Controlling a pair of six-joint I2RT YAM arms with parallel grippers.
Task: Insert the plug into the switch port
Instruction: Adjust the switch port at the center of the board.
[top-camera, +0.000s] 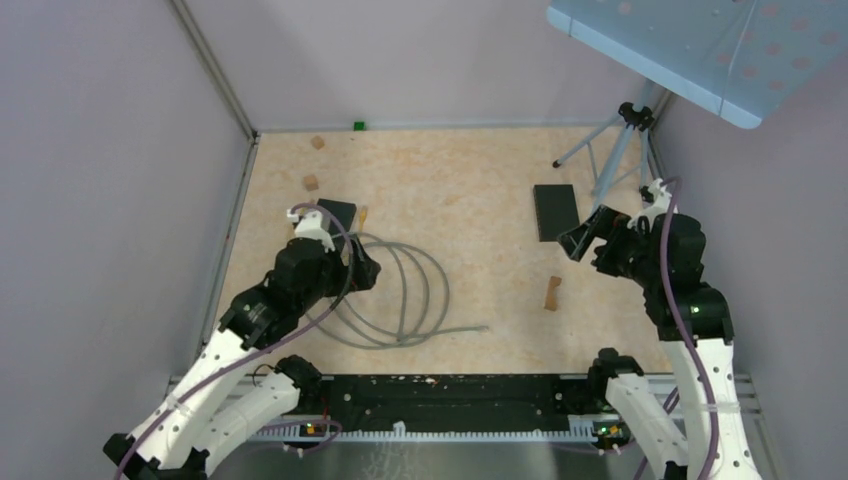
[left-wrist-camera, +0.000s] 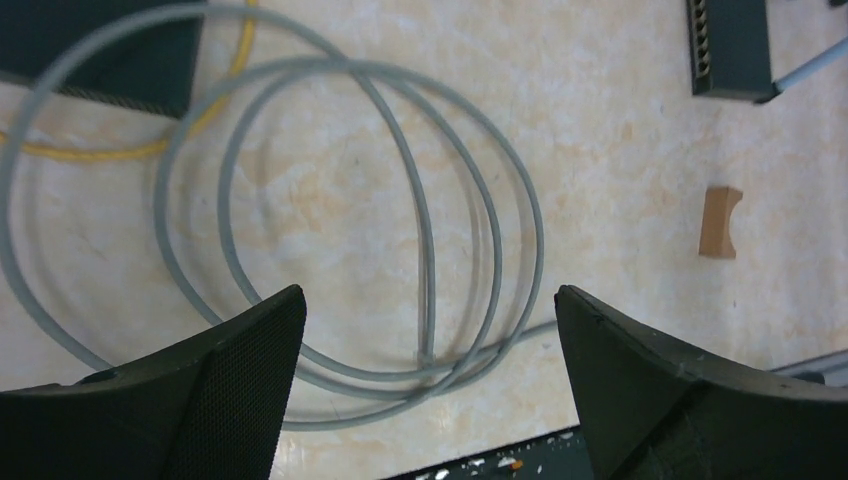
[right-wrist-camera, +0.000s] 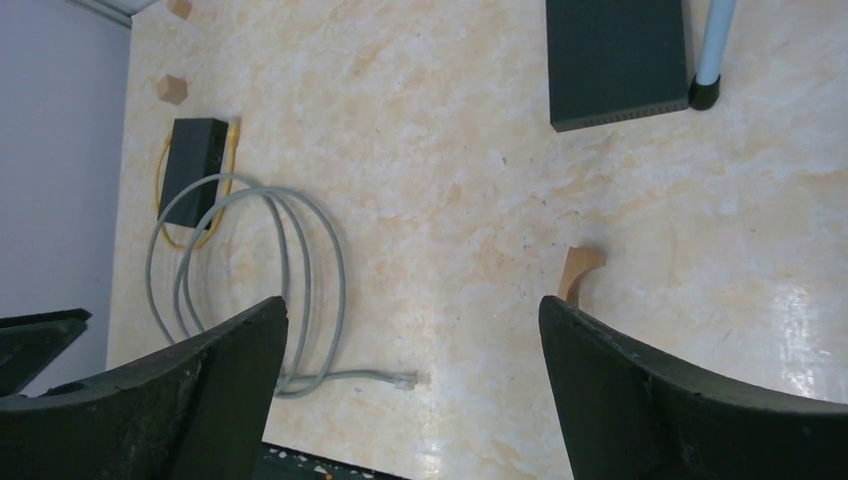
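on the pale marbled table top (top-camera: 480, 170), left of centre: grey cable (top-camera: 400, 295), coiled in loose overlapping loops, flat on the surface. free end running out to the right from the near side of the coil, ending in the plug (right-wrist-camera: 405, 379) — flat on the table, touched by neither gripper, well apart from the switch.

toward the right rear: black switch (top-camera: 555, 211), lying flat, row of ports along one edge seen in the left wrist view. tripod (top-camera: 612, 150) foot just beside it.

at the far left of the coil: small black box (top-camera: 337, 213), yellow cable (left-wrist-camera: 110, 155) looped beside it.

above the coil: left gripper (top-camera: 362, 268), jaws spread wide, nothing between them, grey loops showing through the gap.

above the table beside the switch's near end: right gripper (top-camera: 582, 238), jaws likewise wide apart, holding nothing.

loose items — curved wooden block (top-camera: 552, 292) between the switch and the near edge; two small wooden blocks (top-camera: 311, 183) (top-camera: 317, 142) at the rear left; green marker (top-camera: 358, 125) against the back wall.
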